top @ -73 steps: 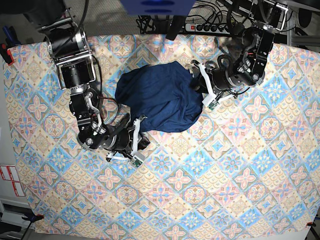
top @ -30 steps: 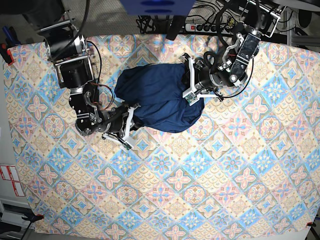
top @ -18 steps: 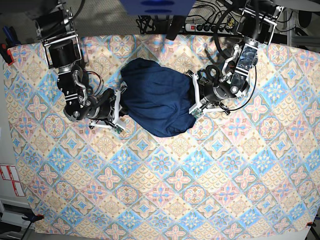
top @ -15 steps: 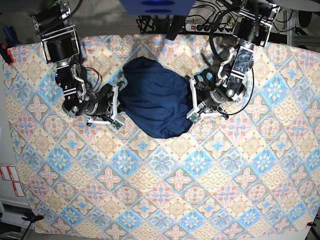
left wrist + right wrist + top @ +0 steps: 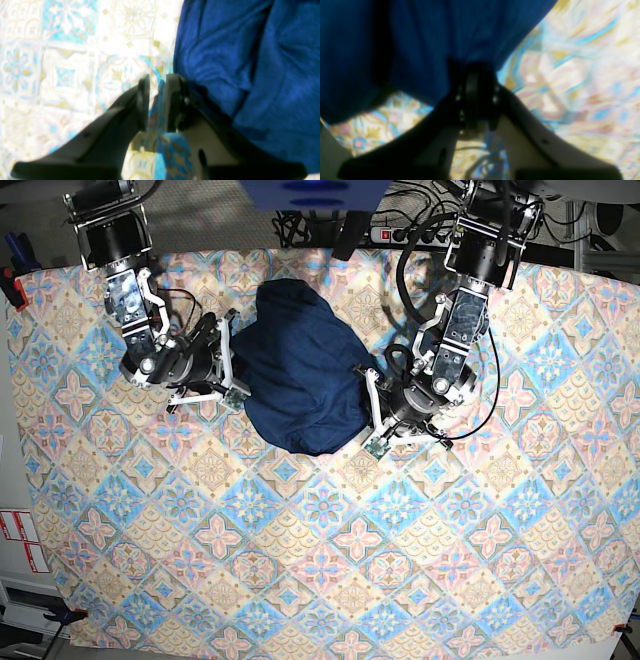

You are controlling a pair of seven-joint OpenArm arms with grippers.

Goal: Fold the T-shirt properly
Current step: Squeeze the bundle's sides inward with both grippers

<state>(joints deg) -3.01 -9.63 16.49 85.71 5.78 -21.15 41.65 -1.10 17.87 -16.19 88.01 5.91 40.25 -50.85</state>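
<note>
Over the last 2 seconds the T-shirt (image 5: pixel 300 375) has been turned on the patterned desk (image 5: pixel 420 560), its long axis swinging from sideways toward upright, still bunched in a rounded heap. The right claw (image 5: pixel 476 87) stays pinched tight on its hem. The left claw (image 5: pixel 156 102) sits nearly closed at the cloth's edge; it holds no fabric. Judged so, flattening remains undone.

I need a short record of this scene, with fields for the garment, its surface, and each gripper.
garment: T-shirt, dark navy, bunched in a heap, not flat
surface: patterned cloth
left gripper: beside the shirt's edge, jaws nearly closed, a narrow gap showing, no shirt fabric seen between them
right gripper: shut on the shirt's edge
fold: not yet done
</note>
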